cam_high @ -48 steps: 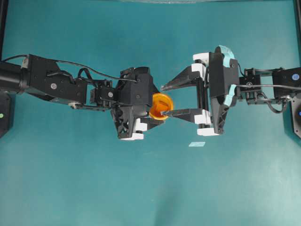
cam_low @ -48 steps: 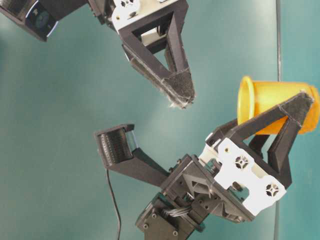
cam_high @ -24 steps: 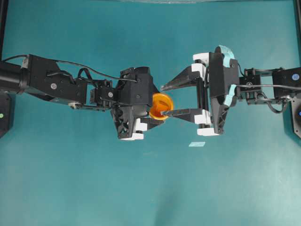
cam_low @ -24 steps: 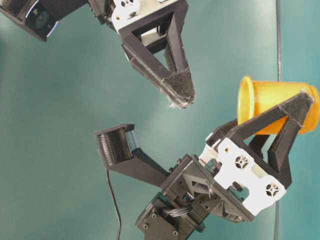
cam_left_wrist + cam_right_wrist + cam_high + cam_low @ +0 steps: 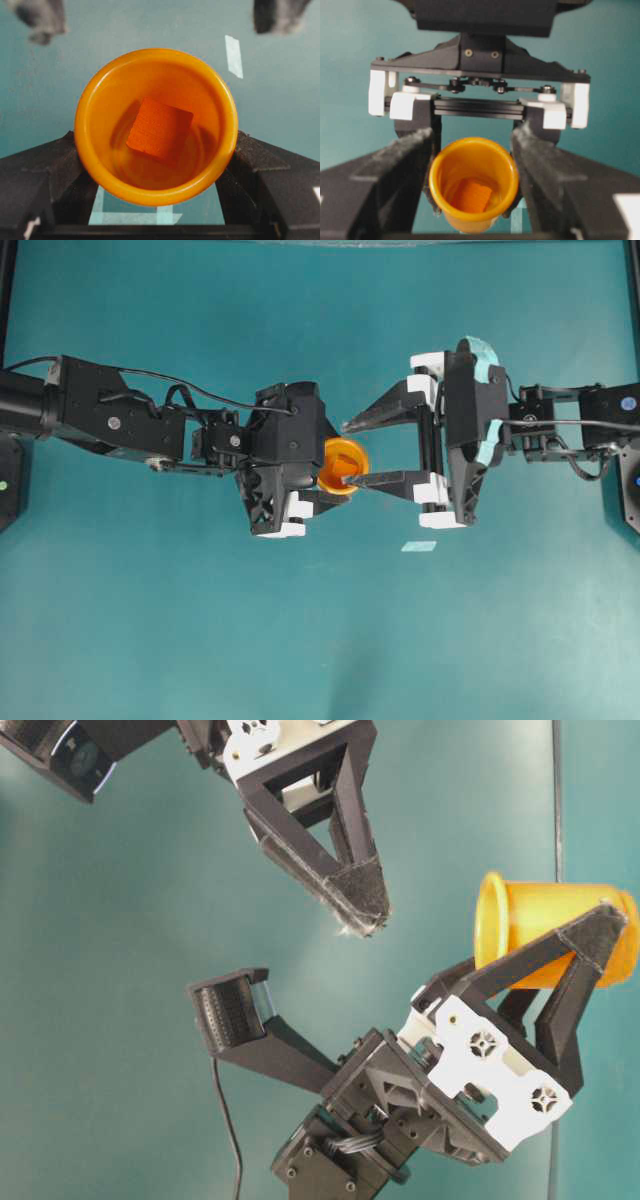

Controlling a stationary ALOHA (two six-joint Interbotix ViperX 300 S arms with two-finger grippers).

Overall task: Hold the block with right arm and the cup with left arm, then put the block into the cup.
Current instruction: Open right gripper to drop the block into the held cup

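The yellow-orange cup [image 5: 343,465] hangs above the teal table with my left gripper [image 5: 325,480] shut on its body. In the left wrist view the black fingers [image 5: 45,172] press both sides of the cup [image 5: 212,150]. The small orange block [image 5: 159,130] lies tilted on the cup's bottom; it also shows in the right wrist view, block [image 5: 473,196] inside cup [image 5: 440,175]. My right gripper [image 5: 348,452] faces the cup's mouth, wide open and holding nothing. Its lower fingertip sits over the rim. At table level the cup [image 5: 545,925] points its mouth toward the right finger [image 5: 355,890].
A pale tape strip [image 5: 419,546] lies on the teal table below the right gripper. A pale tape outline [image 5: 130,217] shows under the cup in the left wrist view. Black frame posts [image 5: 8,300] stand at the table's side edges.
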